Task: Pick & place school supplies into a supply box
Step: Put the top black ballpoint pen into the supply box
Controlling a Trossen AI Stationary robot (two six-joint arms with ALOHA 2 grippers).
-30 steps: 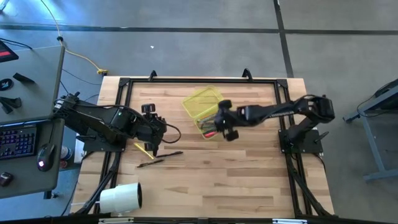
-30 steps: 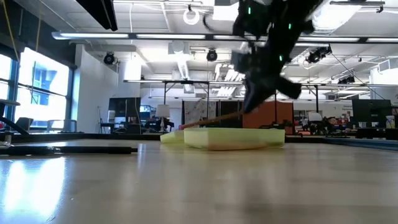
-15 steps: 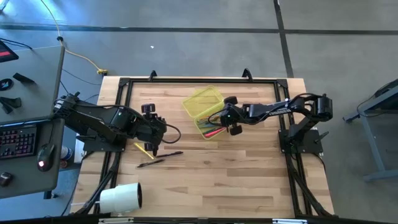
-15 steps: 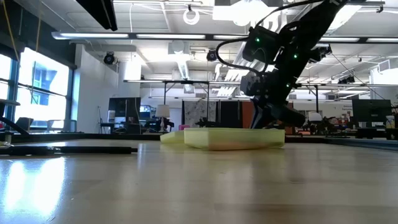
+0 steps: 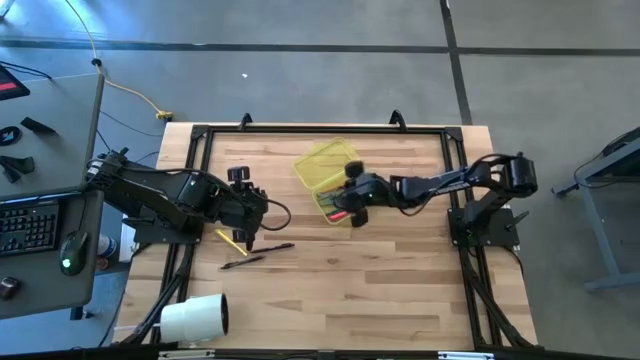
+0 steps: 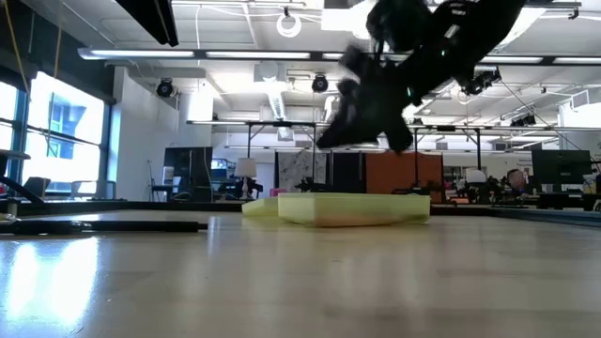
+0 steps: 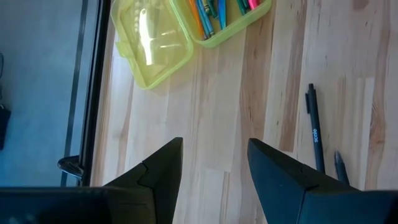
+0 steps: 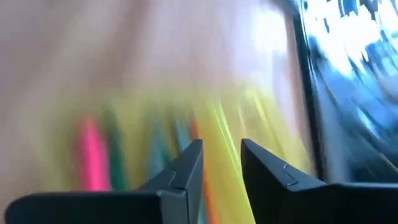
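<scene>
The yellow-green supply box (image 5: 335, 203) lies open at mid table, its lid (image 5: 325, 162) flat on the far side. Pink, green and orange supplies (image 8: 93, 155) lie in its base. My right gripper (image 5: 347, 197) hovers open above the base, clear of it in the low view (image 6: 362, 131). A yellow pencil (image 5: 232, 240) and two black pens (image 5: 258, 256) lie flat on the wood near my left gripper (image 5: 250, 218), which is open above the table and holds nothing (image 7: 214, 146). Scissors are not in view.
A big white roll (image 5: 195, 317) lies at the table's near left corner. A black frame (image 5: 205, 135) runs along the table's far and side edges. Bare wood stretches across the near half, right of the pens. A desk with a keyboard (image 5: 25, 225) stands off the left edge.
My right gripper dropped toward the box base, then rose and shifted slightly toward the table's left. A thin reddish stick that slanted under it a second ago no longer shows above the box rim. The left arm kept still.
</scene>
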